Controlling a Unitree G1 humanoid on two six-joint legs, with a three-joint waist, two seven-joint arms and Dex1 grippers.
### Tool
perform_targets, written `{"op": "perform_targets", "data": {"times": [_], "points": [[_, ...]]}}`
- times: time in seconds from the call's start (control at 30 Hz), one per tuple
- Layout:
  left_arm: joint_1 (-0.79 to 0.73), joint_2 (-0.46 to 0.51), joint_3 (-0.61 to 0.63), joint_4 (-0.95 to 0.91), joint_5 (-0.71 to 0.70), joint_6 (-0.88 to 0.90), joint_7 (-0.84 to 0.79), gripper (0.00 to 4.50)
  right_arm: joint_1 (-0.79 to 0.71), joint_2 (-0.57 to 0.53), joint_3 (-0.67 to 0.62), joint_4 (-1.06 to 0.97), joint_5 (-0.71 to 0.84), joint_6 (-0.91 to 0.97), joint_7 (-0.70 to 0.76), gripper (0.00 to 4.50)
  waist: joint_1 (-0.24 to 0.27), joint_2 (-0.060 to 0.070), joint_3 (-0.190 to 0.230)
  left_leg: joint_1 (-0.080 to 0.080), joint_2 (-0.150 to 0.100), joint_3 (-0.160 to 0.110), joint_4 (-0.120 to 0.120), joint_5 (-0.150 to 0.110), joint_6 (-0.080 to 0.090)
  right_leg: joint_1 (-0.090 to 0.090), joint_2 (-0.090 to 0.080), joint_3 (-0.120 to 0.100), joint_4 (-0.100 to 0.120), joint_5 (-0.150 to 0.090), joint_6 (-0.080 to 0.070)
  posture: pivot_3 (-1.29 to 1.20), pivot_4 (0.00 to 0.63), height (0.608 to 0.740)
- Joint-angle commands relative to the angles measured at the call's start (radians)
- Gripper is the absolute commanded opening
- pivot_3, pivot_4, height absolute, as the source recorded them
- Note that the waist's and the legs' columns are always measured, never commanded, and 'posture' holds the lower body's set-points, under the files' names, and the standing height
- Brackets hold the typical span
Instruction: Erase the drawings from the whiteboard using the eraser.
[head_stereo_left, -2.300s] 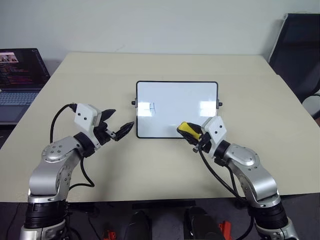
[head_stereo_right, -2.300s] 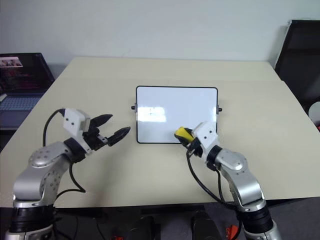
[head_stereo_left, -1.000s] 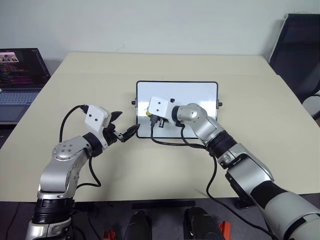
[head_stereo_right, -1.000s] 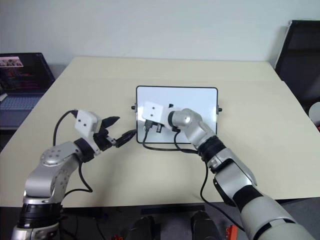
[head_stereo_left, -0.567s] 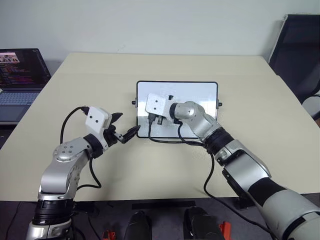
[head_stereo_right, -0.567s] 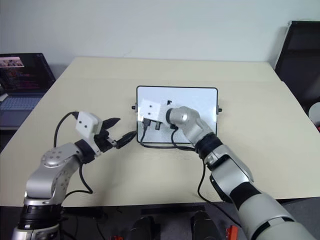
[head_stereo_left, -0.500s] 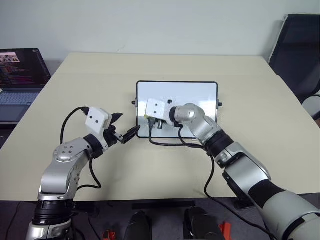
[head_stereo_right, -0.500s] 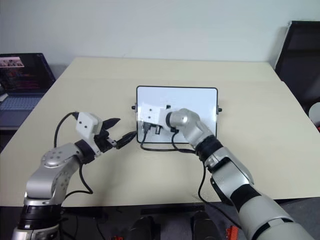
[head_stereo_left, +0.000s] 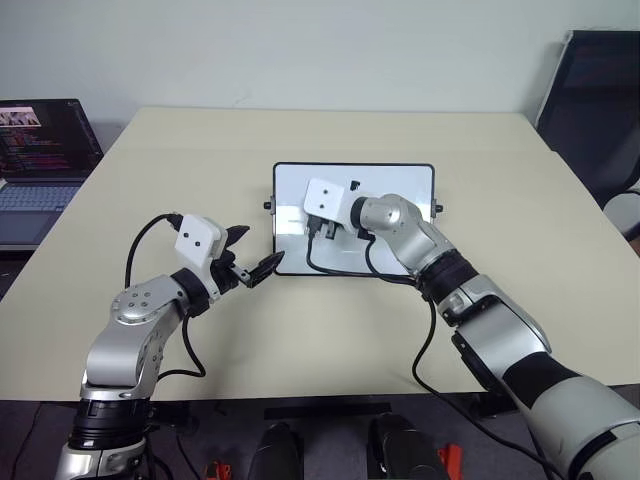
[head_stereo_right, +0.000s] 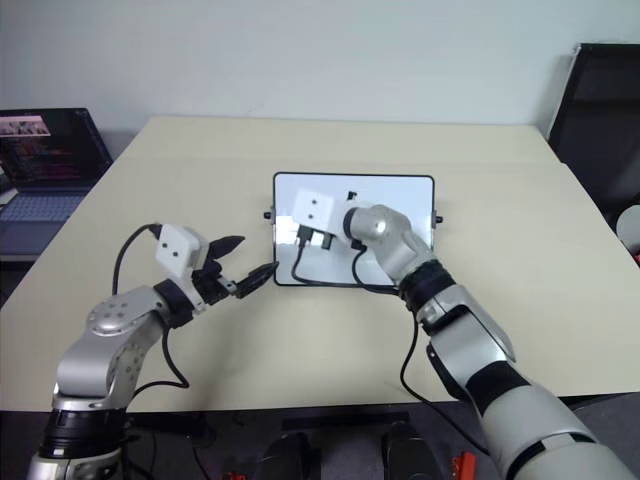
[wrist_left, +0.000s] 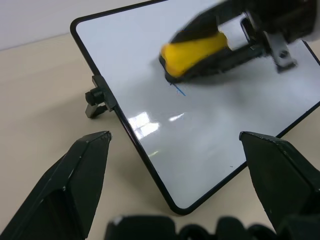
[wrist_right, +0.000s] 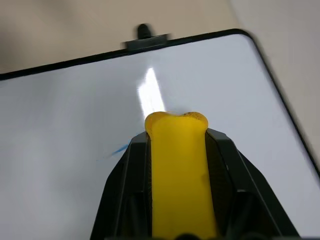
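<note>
Eraser (wrist_right: 178, 175) sits clamped in the right claw (wrist_right: 178, 150), pressed on the whiteboard (wrist_left: 150, 55) beside a blue mark (wrist_left: 179, 90).

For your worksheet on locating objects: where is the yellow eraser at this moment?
The eraser is clamped in the right gripper, over the left part of the whiteboard, beside a faint blue mark.

The two head views look forward and down from above the near edge of the table (head_stereo_left: 140, 190), taking in both arms and the whiteboard (head_stereo_left: 400, 190) at its middle. The left wrist view looks close across the board's near left corner toward the eraser (wrist_left: 196, 50). The right wrist view looks down along that same eraser at the board, very close.
</note>
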Motion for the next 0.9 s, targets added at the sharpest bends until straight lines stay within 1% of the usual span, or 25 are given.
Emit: {"op": "perform_targets", "data": {"times": [0.03,0.1,0.17,0.23,0.3,0.33,0.43,0.53,0.6,0.73,0.9], "points": [[-0.017,0.002,0.004,-0.017,0.000,-0.025,-0.007,4.50,0.038,-0.034,0.054,-0.020,-0.048,0.034,0.082,1.11,0.000,0.000,0.000,0.000,0.000,0.000,0.000,0.000,0.000,0.000,0.000,0.000,0.000,0.000,0.000,0.00,0.150,0.740],[-0.018,0.003,0.004,-0.017,0.000,-0.025,-0.007,4.50,0.024,-0.034,0.054,-0.013,-0.071,0.014,0.024,1.11,-0.001,0.000,0.000,0.001,0.000,0.000,0.000,0.000,0.000,0.000,0.000,0.000,0.002,0.000,0.000,0.00,0.150,0.740],[-0.019,0.003,0.005,-0.015,0.000,-0.025,-0.008,4.50,-0.021,-0.013,0.026,0.038,-0.090,-0.020,-0.116,1.11,0.000,0.000,0.000,0.001,0.000,0.000,0.000,0.000,0.000,0.000,0.000,0.000,0.003,0.000,-0.001,0.00,0.150,0.740],[-0.020,0.004,0.004,-0.015,0.001,-0.025,-0.009,4.50,-0.058,0.002,-0.005,0.074,-0.090,-0.038,-0.216,1.11,0.000,0.000,0.000,0.001,0.000,0.000,0.000,0.000,0.000,-0.001,0.000,0.000,0.003,0.001,-0.003,0.00,0.150,0.740],[-0.021,0.006,0.005,-0.015,0.001,-0.025,-0.010,4.50,-0.076,0.005,-0.021,0.093,-0.081,-0.038,-0.249,1.11,0.000,0.000,0.000,0.001,0.000,0.000,0.000,0.000,0.000,-0.001,0.000,0.000,0.003,0.002,-0.004,0.00,0.150,0.740],[-0.021,0.006,0.006,-0.015,0.000,-0.024,-0.010,4.50,-0.077,0.002,-0.022,0.100,-0.078,-0.033,-0.240,1.11,0.000,0.000,0.000,0.001,-0.001,0.000,0.000,0.000,0.000,-0.001,0.000,0.000,0.002,0.002,-0.004,0.00,0.150,0.740],[-0.025,0.009,0.009,-0.016,-0.002,-0.022,-0.011,4.50,-0.021,-0.031,0.010,0.046,-0.067,-0.015,-0.087,1.11,-0.002,0.000,0.000,0.001,-0.001,0.000,0.000,0.000,0.001,-0.001,0.000,0.000,0.003,0.002,-0.004,0.00,0.150,0.740],[-0.029,0.007,0.007,-0.016,-0.001,-0.021,-0.013,4.50,0.067,-0.079,0.051,-0.082,-0.068,0.006,0.065,1.11,0.000,0.000,0.000,0.002,0.000,-0.001,0.000,0.001,0.001,-0.001,0.000,0.000,0.003,0.000,-0.002,0.00,0.150,0.740],[-0.037,0.005,0.004,-0.015,-0.001,-0.020,-0.014,4.50,0.109,-0.097,0.058,-0.145,-0.074,0.026,0.109,1.11,0.001,0.000,0.000,0.001,0.000,0.000,-0.001,0.000,0.001,0.000,0.000,0.000,0.002,-0.002,-0.001,0.00,0.150,0.740],[-0.057,0.004,-0.003,-0.007,-0.005,-0.019,-0.027,4.50,0.150,-0.120,0.022,-0.234,-0.083,0.056,0.082,1.11,0.001,0.000,0.000,0.002,0.000,0.000,-0.001,0.000,0.001,-0.001,0.000,0.000,0.003,-0.002,-0.001,0.00,0.150,0.740],[-0.105,0.006,-0.020,0.009,-0.022,-0.017,-0.071,4.50,0.212,-0.091,-0.136,-0.443,0.026,0.191,0.011,1.11,0.005,-0.001,0.001,0.000,-0.001,0.000,0.000,0.001,0.001,-0.001,0.000,0.000,0.003,-0.001,-0.002,0.00,0.150,0.740]]}}
